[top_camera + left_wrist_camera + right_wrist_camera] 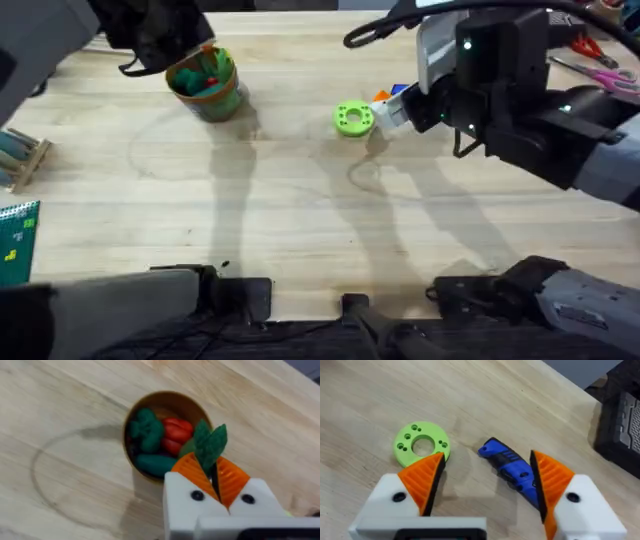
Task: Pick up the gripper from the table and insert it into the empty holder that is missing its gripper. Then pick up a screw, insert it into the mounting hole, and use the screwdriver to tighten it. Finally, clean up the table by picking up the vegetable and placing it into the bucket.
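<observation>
A pale wooden table (pixel 300 210) with long grain lines fills the scene, faint ring-shaped marks showing on its left and middle parts. At the far right edge lie scissors with pink handles (pixel 608 78) and red-handled ones (pixel 585 45); at the left edge sit a small wooden rack (pixel 22 158) and a green card (pixel 18 240). The two arm bases stand at the near edge.

The right arm reaches in from the right, large and dark. Its right gripper (pixel 487 485) hangs low over the table with orange pads spread wide apart and nothing between them. Under that gap lies the screwdriver (pixel 512 470), a blue body flat on the wood, partly hidden behind one pad. Just left of it rests a lime-green ring-shaped disc (pixel 352 118) with small holes around its centre.

The left arm stretches to the far left, over the bucket (pixel 207 83). The bucket stands upright on the table, brownish-yellow, holding a red toy piece (pixel 176 434) and several dark green ones (pixel 146 430). The left gripper (pixel 212 472) hovers just beside the bucket's rim, its orange pads pinched together on the vegetable (pixel 210 445), a dark green leafy piece that sticks out past the fingertips toward the bucket's mouth.
</observation>
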Tool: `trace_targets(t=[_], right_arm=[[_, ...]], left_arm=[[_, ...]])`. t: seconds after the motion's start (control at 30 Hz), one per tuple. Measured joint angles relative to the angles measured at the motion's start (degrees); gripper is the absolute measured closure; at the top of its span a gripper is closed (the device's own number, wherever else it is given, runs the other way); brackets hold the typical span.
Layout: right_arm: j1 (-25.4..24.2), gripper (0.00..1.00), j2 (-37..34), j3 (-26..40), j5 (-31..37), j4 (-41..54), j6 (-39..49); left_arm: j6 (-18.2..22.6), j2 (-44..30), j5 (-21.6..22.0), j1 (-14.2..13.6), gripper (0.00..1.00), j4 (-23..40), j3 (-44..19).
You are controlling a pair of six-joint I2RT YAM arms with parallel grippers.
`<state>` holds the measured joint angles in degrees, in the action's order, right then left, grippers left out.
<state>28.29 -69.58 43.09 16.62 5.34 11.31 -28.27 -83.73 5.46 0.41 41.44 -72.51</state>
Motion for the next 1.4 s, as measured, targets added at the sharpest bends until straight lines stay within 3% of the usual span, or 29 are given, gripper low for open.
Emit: trace_targets(t=[0.2,0.33,0.4,0.57,0.6,0.73,0.9,1.17,1.27,1.4], right_arm=[[0.0,0.012,0.0,0.0,0.0,0.29,-0.02],[0.0,0.012,0.0,0.0,-0.02,0.86,-0.05],[0.0,0.012,0.0,0.0,-0.02,1.16,-0.19],[0.0,0.012,0.0,0.0,-0.02,1.59,-0.65],[0.0,0.012,0.0,0.0,-0.02,1.62,-1.27],[0.0,0.012,0.07,0.02,-0.02,3.14,-5.06],[0.0,0.012,2.35,2.41,-0.07,14.26,-8.49],[0.0,0.013,10.5,14.02,-0.22,33.91,-11.96],[0.0,0.013,14.27,15.73,-0.22,38.5,-14.13],[0.0,0.013,18.79,16.0,-0.22,41.37,-15.79]], left_arm=[[9.02,-6.34,-7.34,5.99,0.987,-3.01,0.0],[13.67,-9.08,-10.68,7.41,0.987,-3.98,0.0],[15.36,-10.06,-11.66,7.45,0.826,-4.01,0.0],[16.95,-10.49,-12.55,7.45,0.087,-4.66,0.02],[17.12,-10.49,-12.75,7.57,0.036,-4.88,0.02],[18.11,-10.33,-13.04,7.73,0.015,-3.85,-0.07],[21.72,-6.73,-13.34,7.6,0.014,4.41,-1.79],[26.71,11.68,-13.93,7.6,0.014,20.99,-6.37],[27.31,17.93,-15.75,7.6,0.014,29.15,-6.45],[27.64,21.77,-17.12,7.6,0.014,35.14,-6.45]])
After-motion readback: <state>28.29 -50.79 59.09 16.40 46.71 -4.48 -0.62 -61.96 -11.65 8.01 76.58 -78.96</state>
